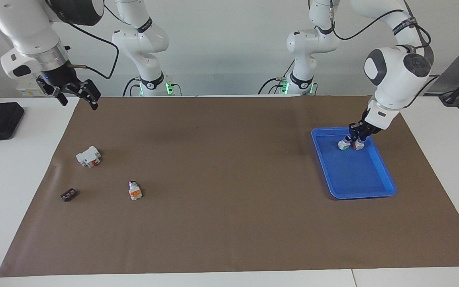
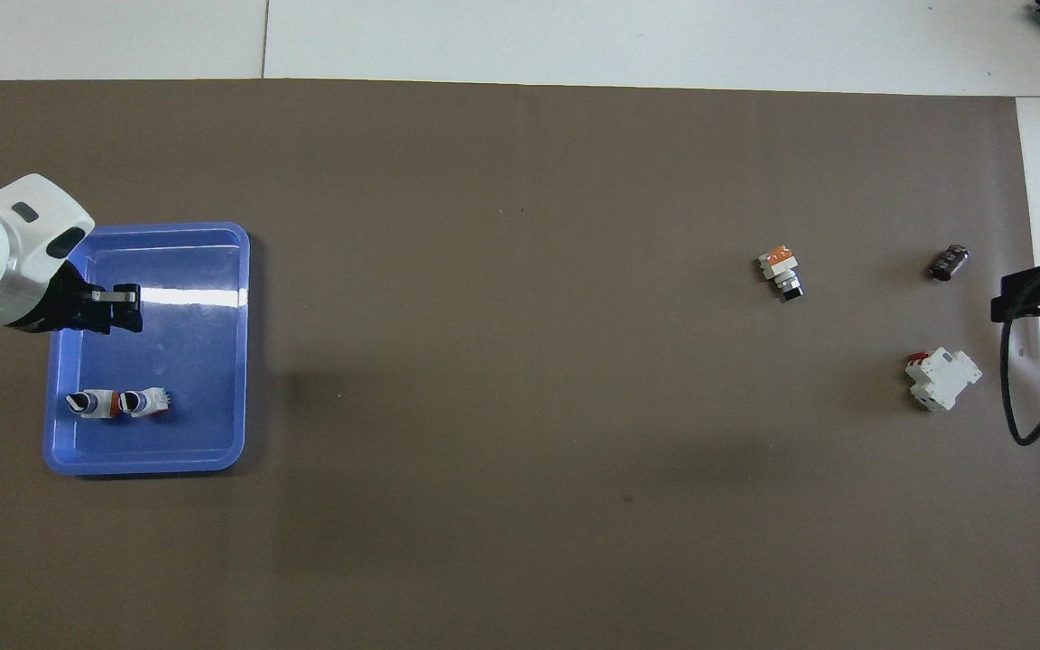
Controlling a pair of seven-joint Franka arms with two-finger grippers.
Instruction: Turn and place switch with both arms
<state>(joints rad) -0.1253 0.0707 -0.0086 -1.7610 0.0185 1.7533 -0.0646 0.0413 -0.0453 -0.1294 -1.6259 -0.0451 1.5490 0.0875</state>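
I count two switches point(image 2: 118, 403) placed in the blue tray point(image 2: 236, 343) at the left arm's end of the table. The left gripper point(image 2: 118, 307) hovers above them, empty, fingers partly open. Three items remain on the mat toward the right arm's end; the right gripper point(image 1: 79, 95) waits spread above that corner.

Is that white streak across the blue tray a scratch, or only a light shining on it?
Most likely glare: in the overhead view a bright band lies across the blue tray floor beside the left gripper, while in the facing view the same tray shows even blue with no streak. Soft shadows in both views suggest diffuse lighting.
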